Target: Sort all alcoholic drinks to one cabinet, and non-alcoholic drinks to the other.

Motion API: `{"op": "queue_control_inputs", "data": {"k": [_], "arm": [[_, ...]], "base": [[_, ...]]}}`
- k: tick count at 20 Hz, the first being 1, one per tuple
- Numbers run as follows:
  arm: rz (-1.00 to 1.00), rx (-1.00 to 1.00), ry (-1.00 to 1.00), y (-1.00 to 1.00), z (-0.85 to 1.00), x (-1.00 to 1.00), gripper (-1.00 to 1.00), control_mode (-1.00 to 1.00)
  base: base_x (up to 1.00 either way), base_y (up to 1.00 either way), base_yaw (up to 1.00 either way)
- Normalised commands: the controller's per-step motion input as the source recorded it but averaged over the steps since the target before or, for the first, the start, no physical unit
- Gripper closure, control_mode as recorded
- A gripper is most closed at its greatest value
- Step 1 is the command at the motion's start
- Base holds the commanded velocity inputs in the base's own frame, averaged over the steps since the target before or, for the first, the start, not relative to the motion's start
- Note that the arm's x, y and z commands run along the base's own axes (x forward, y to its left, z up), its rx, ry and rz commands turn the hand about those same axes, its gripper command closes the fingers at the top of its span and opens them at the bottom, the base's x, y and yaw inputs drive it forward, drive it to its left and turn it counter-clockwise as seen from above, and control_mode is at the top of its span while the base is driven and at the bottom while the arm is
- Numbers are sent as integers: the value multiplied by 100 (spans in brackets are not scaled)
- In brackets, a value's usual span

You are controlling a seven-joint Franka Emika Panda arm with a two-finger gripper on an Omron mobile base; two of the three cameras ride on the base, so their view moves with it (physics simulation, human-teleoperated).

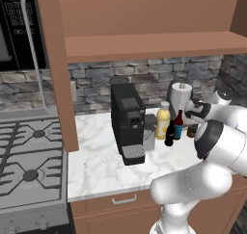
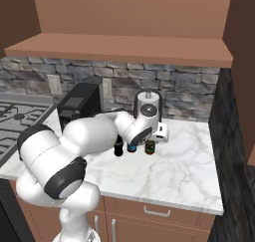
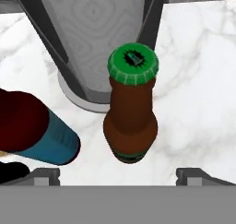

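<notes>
Brown bottle (image 3: 131,121) stands upright, green cap up; gripper (image 3: 118,174) spread wide above it

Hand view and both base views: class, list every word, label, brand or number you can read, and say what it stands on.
No text can be read.
Brown bottle: green cap carries a dark emblem, too blurred to read.
Microwave: pale panel markings, too small to read.
Yellow bottle, blue bottle: no legible label.
</notes>
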Motion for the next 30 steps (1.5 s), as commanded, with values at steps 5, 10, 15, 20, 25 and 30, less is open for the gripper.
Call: {"op": "queue_control_inputs", "data": {"k": [5,10,15,20,25,30], "arm": [[0,0,0,-14,-6,18,-100,-100],[0,0,0,-7,-12,13,-100,-100],[0,0,-1,0,-21,0,-100,-100],[0,0,-4,0,-15,1,-100,-100],[0,0,-5,0,-5,6,-100,-100],[0,0,-4,0,-7,3,-100,-100]], "base": [[0,0,0],[0,0,0],[0,0,0],[0,0,0],[0,0,0],[0,0,0]]}}
